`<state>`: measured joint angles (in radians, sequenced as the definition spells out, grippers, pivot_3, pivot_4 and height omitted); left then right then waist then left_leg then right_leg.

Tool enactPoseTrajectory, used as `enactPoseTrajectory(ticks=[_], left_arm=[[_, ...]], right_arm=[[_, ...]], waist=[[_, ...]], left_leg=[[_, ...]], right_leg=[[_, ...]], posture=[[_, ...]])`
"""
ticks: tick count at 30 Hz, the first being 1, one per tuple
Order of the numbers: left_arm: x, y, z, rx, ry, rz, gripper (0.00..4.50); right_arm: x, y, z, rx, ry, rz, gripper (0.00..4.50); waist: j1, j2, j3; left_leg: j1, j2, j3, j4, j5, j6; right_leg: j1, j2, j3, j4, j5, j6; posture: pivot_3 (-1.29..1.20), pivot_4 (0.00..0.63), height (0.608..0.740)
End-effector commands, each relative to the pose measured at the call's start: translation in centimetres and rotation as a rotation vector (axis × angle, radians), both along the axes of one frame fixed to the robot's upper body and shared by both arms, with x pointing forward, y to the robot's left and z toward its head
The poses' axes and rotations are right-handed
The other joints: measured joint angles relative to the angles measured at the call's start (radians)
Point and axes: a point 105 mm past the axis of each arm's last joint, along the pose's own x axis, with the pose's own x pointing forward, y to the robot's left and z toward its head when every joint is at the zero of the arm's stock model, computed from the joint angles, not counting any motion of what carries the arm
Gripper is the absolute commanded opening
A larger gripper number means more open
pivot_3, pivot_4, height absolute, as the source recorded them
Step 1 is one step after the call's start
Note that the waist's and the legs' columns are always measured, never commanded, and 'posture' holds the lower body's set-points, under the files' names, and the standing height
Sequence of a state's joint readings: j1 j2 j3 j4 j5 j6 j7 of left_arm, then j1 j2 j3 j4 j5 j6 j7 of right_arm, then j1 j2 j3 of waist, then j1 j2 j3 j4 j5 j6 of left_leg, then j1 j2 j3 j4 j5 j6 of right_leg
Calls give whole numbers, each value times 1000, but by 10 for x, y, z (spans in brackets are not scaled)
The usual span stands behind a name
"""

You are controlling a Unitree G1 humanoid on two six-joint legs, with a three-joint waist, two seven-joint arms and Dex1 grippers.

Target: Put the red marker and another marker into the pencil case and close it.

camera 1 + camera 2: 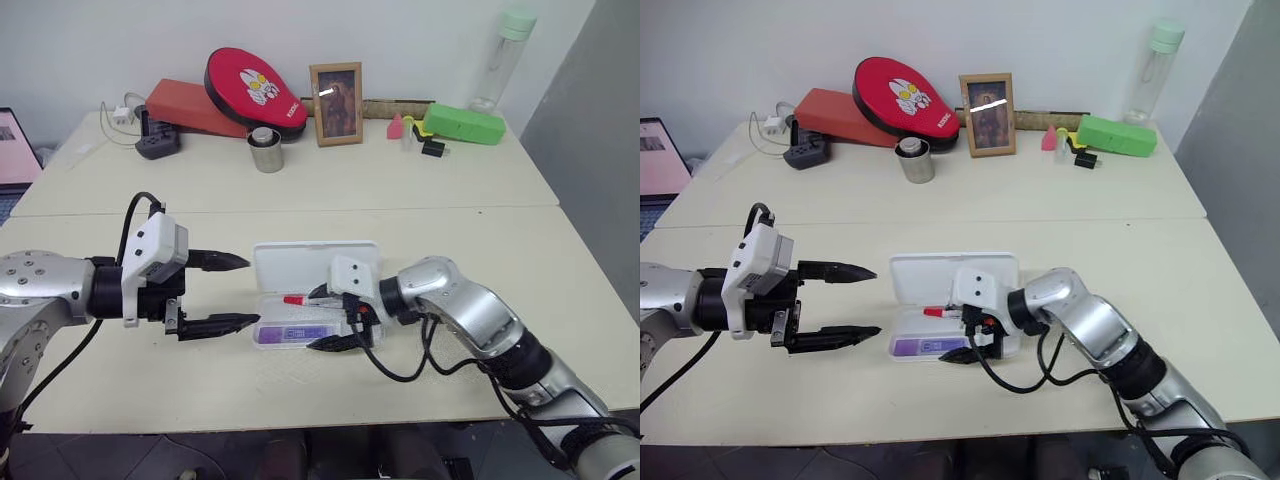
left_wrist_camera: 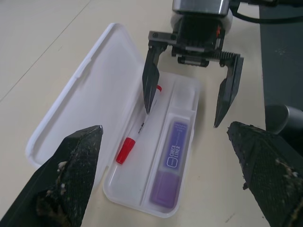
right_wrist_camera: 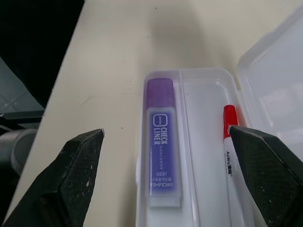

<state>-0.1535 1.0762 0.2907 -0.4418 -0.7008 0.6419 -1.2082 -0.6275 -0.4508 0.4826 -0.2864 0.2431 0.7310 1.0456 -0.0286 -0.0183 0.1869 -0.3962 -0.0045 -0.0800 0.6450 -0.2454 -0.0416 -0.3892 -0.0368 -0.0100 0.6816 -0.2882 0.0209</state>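
The pencil case (image 1: 310, 262) lies open in the middle of the table, its lid flat on the far side. In its tray rest the red marker (image 1: 298, 299) and, nearer me, another marker (image 1: 292, 333), purple with a pale label. My right gripper (image 1: 325, 318) hovers open just above the tray's right end, holding nothing. The left wrist view shows its fingers (image 2: 150, 85) spread over the red marker (image 2: 135, 137) and the purple marker (image 2: 173, 161). My left gripper (image 1: 250, 291) stands open and empty to the left of the case. The right wrist view shows the purple marker (image 3: 163, 151) and the red marker (image 3: 229, 142).
Along the back stand a green box (image 1: 462, 122), a clear bottle (image 1: 505, 55), a photo frame (image 1: 336, 103), a metal cup (image 1: 265, 150), a red pad (image 1: 255, 88) and a power strip (image 1: 158, 140). A laptop (image 1: 15, 150) sits at the far left.
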Motion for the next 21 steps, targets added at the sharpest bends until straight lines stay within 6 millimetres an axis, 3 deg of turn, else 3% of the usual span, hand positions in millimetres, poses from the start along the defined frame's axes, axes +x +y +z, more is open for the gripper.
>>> enactPoseTrajectory(ticks=[1, 3, 6, 8, 10, 14, 21], left_arm=[[-5, -21, -2, -14, -13, -89, 4500], [2, -32, -4, -32, -33, -112, 4500], [8, -44, -6, -48, -48, -135, 4500], [12, -57, -12, -56, -56, -165, 4500], [16, -64, -16, -60, -59, -180, 4500], [17, -76, -25, -61, -46, -220, 4500], [19, -83, -22, -72, -60, -254, 4500]], right_arm=[[-4, -30, 27, 73, -27, -69, 4469], [8, -63, 32, 51, -55, -229, 4469], [17, -95, 34, 9, -72, -375, 4469], [19, -128, 28, -66, -73, -487, 4469], [20, -146, 22, -116, -71, -553, 4469], [19, -164, 1, -198, -28, -627, 4469], [20, -163, -19, -210, 4, -664, 4469]], waist=[[3, 0, 0], [4, 0, 0], [5, 0, 0], [4, 0, 0], [4, 0, 0], [-7, 0, 0], [-3, -1, 0]], left_leg=[[0, 0, 0, 0, 0, 0], [0, 0, 0, 0, 0, 0], [-1, -1, 2, 1, 0, 0], [-1, -1, 2, 0, 0, 0], [-1, -1, 3, 0, 0, 0], [1, -1, 6, 0, 0, 0], [1, -1, 6, 1, 0, 0]], right_leg=[[0, 0, 0, 0, 0, 0], [0, 0, 0, -1, 0, 0], [1, 0, -1, 0, 0, 0], [1, 0, 0, 0, 0, 0], [1, 0, 0, 0, 0, 0], [1, 2, 2, 1, 0, 0], [1, 4, 1, 0, 0, 0]], posture=[[0, 150, 740], [0, 150, 740], [0, 150, 740], [0, 150, 740], [0, 150, 740], [0, 150, 740], [0, 150, 740]])
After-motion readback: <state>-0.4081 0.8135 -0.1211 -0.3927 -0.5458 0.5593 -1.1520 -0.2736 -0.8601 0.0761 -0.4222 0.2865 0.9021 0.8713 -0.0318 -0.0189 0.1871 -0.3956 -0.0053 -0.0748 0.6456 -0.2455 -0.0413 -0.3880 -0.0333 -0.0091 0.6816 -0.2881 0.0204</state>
